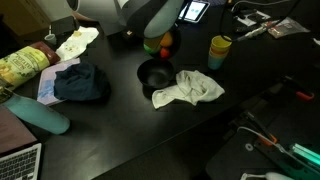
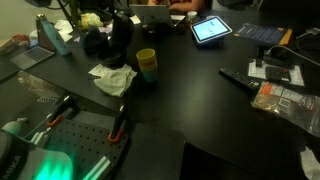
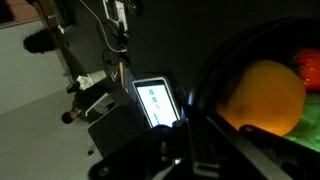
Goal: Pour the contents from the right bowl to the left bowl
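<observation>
My gripper [image 1: 153, 42] is shut on the rim of the right bowl [image 3: 205, 85], a small black bowl, and holds it off the table. In the wrist view the orange ball [image 3: 262, 98] lies inside the bowl, with a green patch [image 3: 300, 142] below it. In an exterior view the orange ball [image 1: 167, 39] and green ball [image 1: 165, 49] show beside the gripper. The left bowl [image 1: 152, 73], wider and black, sits on the dark table just in front of and below the held bowl. The gripper's fingers [image 3: 192, 150] are dark and partly hidden.
A yellow cup [image 1: 220, 48] [image 2: 146, 62] stands near a crumpled white cloth [image 1: 190, 88] [image 2: 115, 79]. A blue cloth [image 1: 80, 82], a teal object [image 1: 42, 116], a laptop corner [image 1: 15, 160] and a snack bag [image 1: 20, 66] lie to one side. A lit tablet [image 2: 210, 28] [image 3: 155, 103] lies at the back.
</observation>
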Robot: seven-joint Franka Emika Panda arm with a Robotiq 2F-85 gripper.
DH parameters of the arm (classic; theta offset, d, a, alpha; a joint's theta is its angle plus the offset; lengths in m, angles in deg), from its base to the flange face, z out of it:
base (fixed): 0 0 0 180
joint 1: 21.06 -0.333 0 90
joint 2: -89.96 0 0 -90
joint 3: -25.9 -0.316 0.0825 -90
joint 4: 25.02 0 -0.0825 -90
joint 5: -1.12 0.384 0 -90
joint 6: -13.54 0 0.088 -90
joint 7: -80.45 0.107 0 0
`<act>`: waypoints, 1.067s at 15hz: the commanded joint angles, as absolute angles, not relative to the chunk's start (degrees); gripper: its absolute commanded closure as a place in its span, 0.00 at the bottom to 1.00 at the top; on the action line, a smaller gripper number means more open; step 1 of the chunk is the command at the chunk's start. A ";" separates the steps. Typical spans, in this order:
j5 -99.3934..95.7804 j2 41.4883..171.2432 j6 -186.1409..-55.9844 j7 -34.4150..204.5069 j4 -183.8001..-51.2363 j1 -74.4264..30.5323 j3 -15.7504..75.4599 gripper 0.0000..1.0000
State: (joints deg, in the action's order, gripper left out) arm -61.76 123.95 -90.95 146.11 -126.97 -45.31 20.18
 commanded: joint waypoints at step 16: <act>-72.65 126.09 -85.06 151.43 -127.94 -47.39 17.09 0.98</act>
